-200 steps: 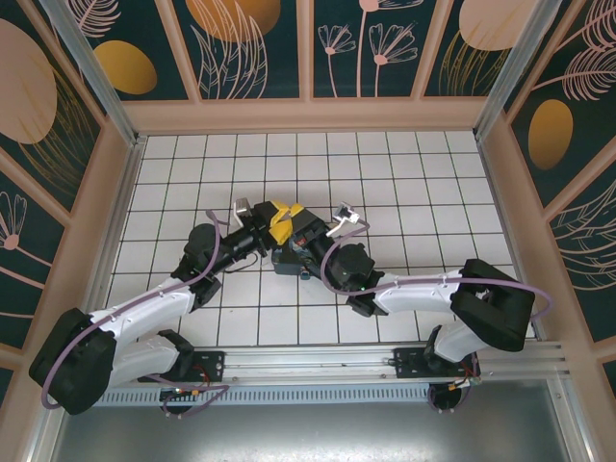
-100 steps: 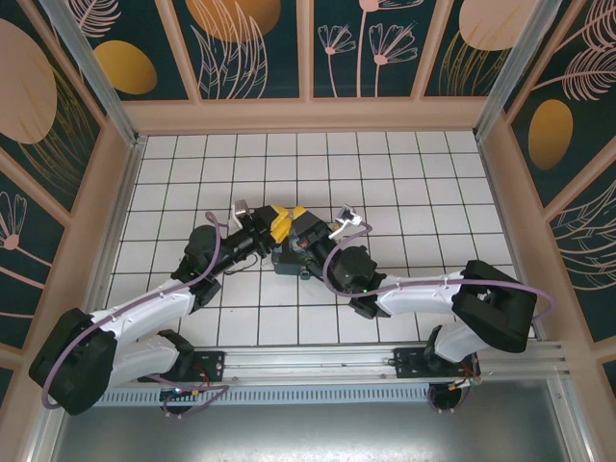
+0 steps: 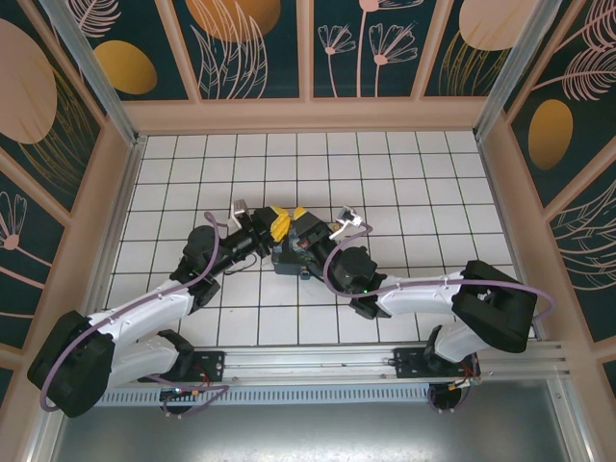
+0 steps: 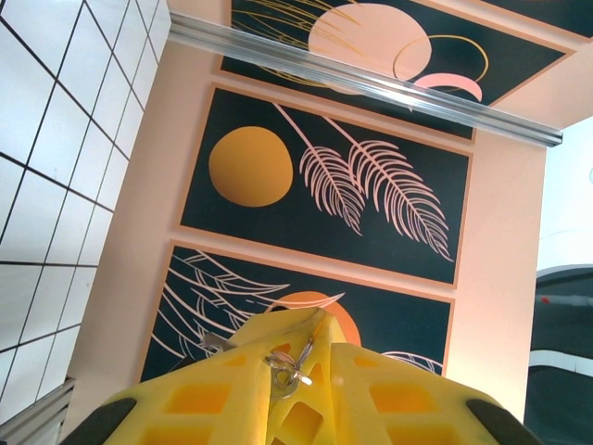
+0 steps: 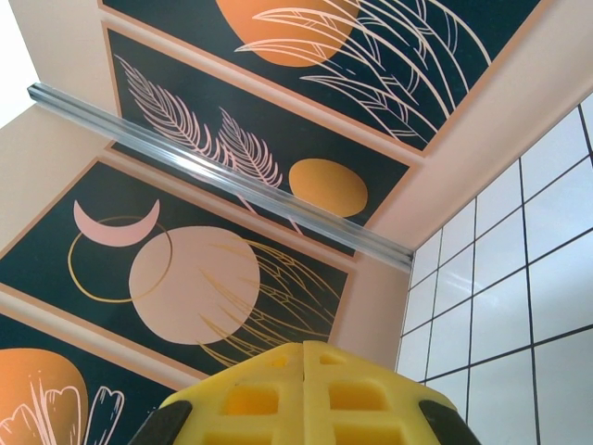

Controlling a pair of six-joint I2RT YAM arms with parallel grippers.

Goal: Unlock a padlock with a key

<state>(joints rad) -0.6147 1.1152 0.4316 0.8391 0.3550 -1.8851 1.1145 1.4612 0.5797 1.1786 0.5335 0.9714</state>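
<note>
Both grippers meet over the middle of the tiled floor. My left gripper (image 3: 278, 221) (image 4: 324, 336) points up toward the right wall. Its yellow fingers (image 4: 222, 389) are part open around a small metal key (image 4: 285, 366) with a ring and wire loop; a grey metal tab sticks out on the left side. My right gripper (image 3: 293, 232) (image 5: 304, 346) comes in from the right, tilted up toward the back-left corner. Its yellow fingers (image 5: 371, 380) are shut on the key, holding it out to my left gripper. The padlock is hidden.
White tiled floor (image 3: 404, 173) lies round a dark box beneath the two grippers. Painted walls (image 3: 260, 38) with peach frames close in the back and both sides. An aluminium rail (image 3: 318, 361) runs along the near edge by the arm bases.
The left gripper's fingers have partly closed around the key. Both arms have stayed almost where they were, and the right gripper remains shut.
</note>
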